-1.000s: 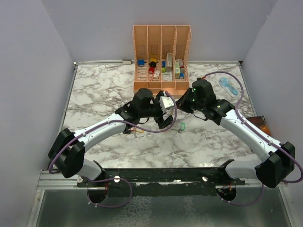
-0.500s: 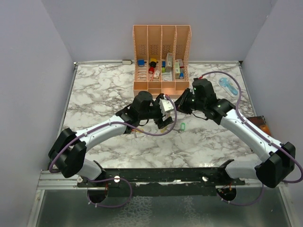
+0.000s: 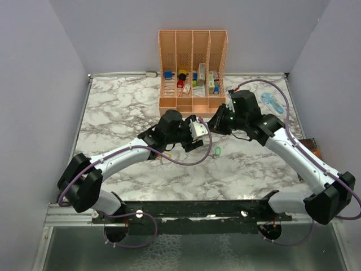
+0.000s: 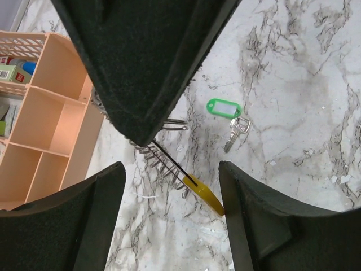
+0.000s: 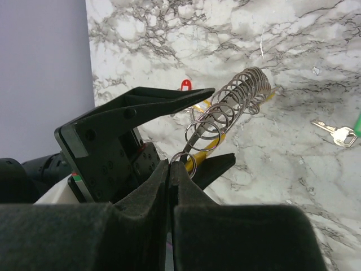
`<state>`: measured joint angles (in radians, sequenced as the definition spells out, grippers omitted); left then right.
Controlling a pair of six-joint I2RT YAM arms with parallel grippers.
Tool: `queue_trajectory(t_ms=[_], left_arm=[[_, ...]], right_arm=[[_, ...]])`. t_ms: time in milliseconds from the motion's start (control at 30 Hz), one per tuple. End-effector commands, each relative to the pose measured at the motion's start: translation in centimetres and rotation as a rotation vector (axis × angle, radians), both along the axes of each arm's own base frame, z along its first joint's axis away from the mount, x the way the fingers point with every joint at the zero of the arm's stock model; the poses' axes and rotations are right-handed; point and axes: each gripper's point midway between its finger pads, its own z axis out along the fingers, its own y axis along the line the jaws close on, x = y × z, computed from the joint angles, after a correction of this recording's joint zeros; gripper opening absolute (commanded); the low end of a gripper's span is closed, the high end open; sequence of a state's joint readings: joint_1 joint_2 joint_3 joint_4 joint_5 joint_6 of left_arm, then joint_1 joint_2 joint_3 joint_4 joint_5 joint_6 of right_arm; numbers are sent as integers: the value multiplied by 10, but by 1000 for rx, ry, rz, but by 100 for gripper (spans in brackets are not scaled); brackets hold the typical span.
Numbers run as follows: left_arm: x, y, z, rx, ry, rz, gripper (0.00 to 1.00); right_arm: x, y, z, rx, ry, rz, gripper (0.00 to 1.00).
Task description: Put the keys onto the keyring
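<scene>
No legible text or labels anywhere.

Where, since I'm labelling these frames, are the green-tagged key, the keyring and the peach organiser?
green-tagged key (image 4: 224,108), left wrist view, on its green tag.
keyring (image 4: 203,195), left wrist view, on its yellow band.
peach organiser (image 3: 184,48), top external view, on its tall back panel.

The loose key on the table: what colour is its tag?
Green tag; best in the left wrist view.
</scene>
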<state>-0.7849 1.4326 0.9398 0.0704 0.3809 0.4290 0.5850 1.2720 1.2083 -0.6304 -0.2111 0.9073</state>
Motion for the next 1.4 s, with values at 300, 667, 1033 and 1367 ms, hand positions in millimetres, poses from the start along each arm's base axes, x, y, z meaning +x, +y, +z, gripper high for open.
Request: queue_trajectory(t_ms=[300, 667, 1033, 1367], left_arm=[[-3, -1, 63, -49, -197, -85, 74], [-72, -1, 65, -129, -251, -437, 74], [-60, -3, 64, -116, -150, -344, 77], [-41, -5, 53, -126, -64, -200, 80]], right_arm=[[-25, 2, -15, -89, 32, 213, 2], [-33, 7, -9, -93, -17, 353, 2], [-25, 3, -10, -133, 0, 303, 2], [-21, -2, -3, -117, 1, 210, 2]])
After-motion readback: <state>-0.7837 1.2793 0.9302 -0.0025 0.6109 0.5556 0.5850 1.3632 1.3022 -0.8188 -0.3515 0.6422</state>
